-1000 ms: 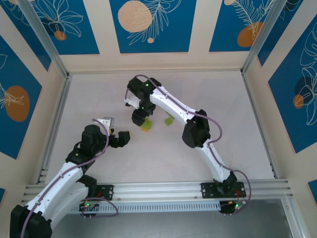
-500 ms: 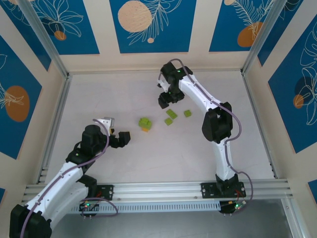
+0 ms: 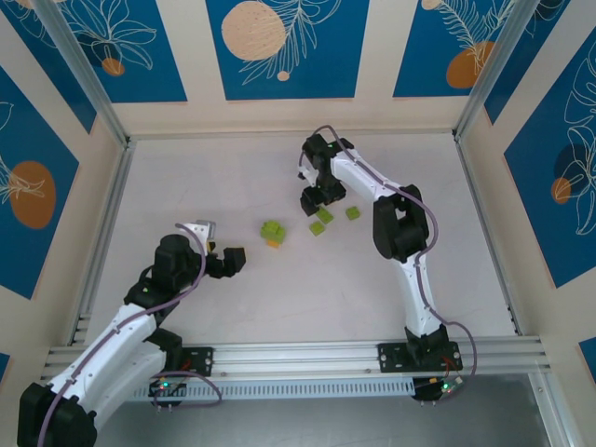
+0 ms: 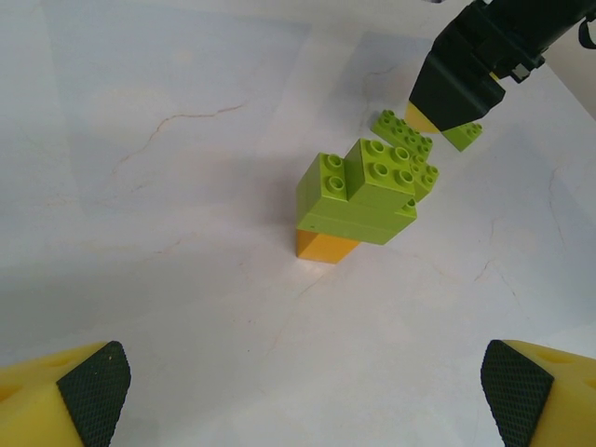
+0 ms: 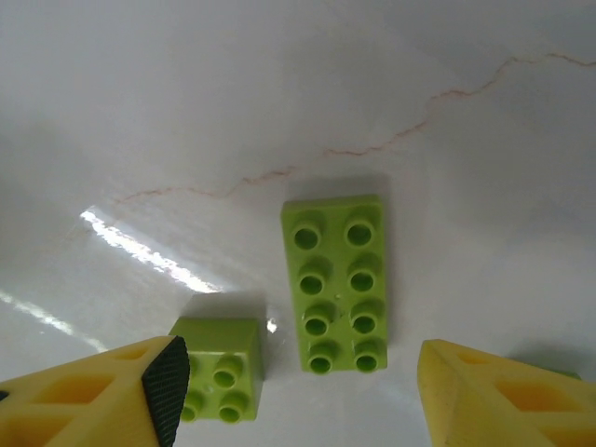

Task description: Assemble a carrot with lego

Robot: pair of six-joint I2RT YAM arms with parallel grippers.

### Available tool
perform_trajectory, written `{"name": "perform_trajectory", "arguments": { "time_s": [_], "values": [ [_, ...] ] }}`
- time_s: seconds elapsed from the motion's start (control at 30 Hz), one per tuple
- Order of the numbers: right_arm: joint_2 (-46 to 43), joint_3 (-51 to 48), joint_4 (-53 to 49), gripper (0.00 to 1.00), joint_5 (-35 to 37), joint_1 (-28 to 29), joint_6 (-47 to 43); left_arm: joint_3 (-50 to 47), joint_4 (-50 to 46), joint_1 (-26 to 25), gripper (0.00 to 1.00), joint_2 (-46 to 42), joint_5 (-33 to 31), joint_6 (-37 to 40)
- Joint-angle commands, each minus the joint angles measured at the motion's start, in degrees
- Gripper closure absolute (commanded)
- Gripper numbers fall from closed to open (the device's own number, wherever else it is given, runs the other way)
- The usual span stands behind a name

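The carrot (image 3: 272, 232) stands mid-table: lime-green bricks stacked on one orange brick (image 4: 326, 246), its green top (image 4: 358, 191) facing the left wrist view. My left gripper (image 3: 230, 261) is open and empty, short of the carrot on its left, its fingertips (image 4: 93, 391) at the bottom corners. My right gripper (image 3: 313, 198) hangs open just over loose lego. A long green brick (image 5: 335, 284) lies flat between its fingers (image 5: 494, 391). A square green brick (image 5: 219, 368) lies beside the left finger.
Loose green bricks lie right of the carrot: the long one (image 3: 322, 213), a small one (image 3: 318, 228) and another (image 3: 353, 213) further right. Metal frame rails (image 3: 102, 233) border the white table. The right arm's black wrist (image 4: 456, 79) looms behind the carrot.
The right gripper left the carrot, swung to the back right, and has now come down over the loose green bricks. The left arm has stayed still.
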Motion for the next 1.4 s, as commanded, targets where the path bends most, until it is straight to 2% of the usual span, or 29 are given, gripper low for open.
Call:
{"name": "perform_trajectory", "arguments": {
  "time_s": [0.0, 0.57, 0.63, 0.77, 1.03, 1.37],
  "values": [
    [1.8, -0.7, -0.1, 0.33, -1.2, -0.8, -1.6, 0.7, 0.1, -0.7, 0.01, 0.2, -0.2, 1.2],
    [5.1, -1.3, -0.3, 0.36, -1.3, -1.2, -4.4, 1.2, 0.6, -0.9, 0.01, 1.8, -0.2, 1.5],
    [5.4, -1.3, -0.3, 0.4, -1.2, -1.2, -4.5, 1.2, 0.6, -1.0, 0.01, 2.0, 0.0, 1.5],
    [5.6, -1.3, -0.2, 0.53, -1.3, -0.9, -4.4, 1.4, 0.8, -0.9, 0.01, 2.6, 0.1, 1.6],
    [5.7, -1.3, 1.0, 0.55, -1.1, 0.4, -4.3, 1.5, 0.8, -1.0, 0.01, 2.8, 0.4, 1.6],
    [4.2, -0.1, -0.4, 0.67, -0.8, 1.6, -3.3, 1.5, 0.8, -1.1, 0.01, 2.6, 0.4, 1.6]
  ]
}}
